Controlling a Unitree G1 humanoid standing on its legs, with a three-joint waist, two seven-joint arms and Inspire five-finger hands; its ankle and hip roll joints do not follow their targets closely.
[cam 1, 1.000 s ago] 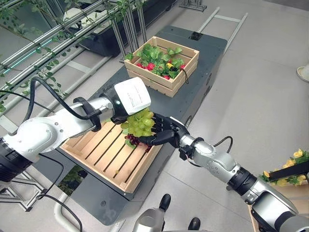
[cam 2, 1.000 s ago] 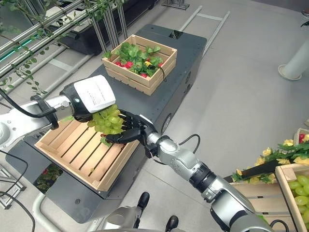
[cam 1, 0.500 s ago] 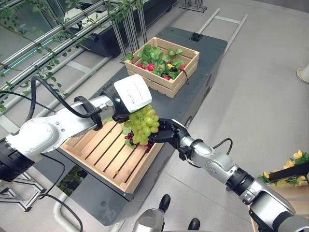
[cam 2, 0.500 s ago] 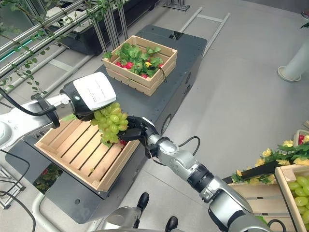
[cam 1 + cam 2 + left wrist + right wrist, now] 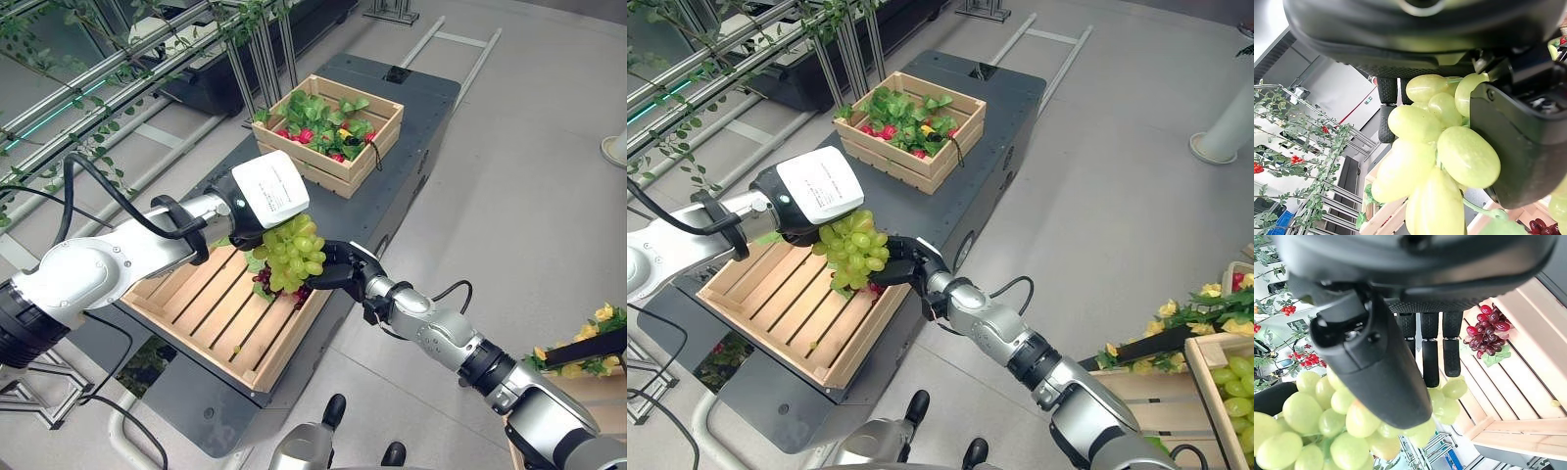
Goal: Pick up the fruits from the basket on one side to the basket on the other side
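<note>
Right now I see the dark counter (image 5: 411, 108) carrying two wooden crates: the far crate (image 5: 333, 132) full of green leaves and red fruit, and the near slatted crate (image 5: 220, 308), nearly bare. Over the near crate's right edge my left hand (image 5: 250, 211) has its fingers curled round the top of a bunch of green grapes (image 5: 292, 253), which hangs above the slats. My right hand (image 5: 338, 272) sits just beside and below the bunch, fingers closed round its lower part. The bunch blocks only the fingertips of that hand from the head cameras. A small cluster of dark red grapes (image 5: 1485, 330) with a leaf lies on the slats, clear from the right wrist, half hidden under the bunch from above. At lower right, another crate of green grapes (image 5: 1227, 384) is cut off by the edge.
</note>
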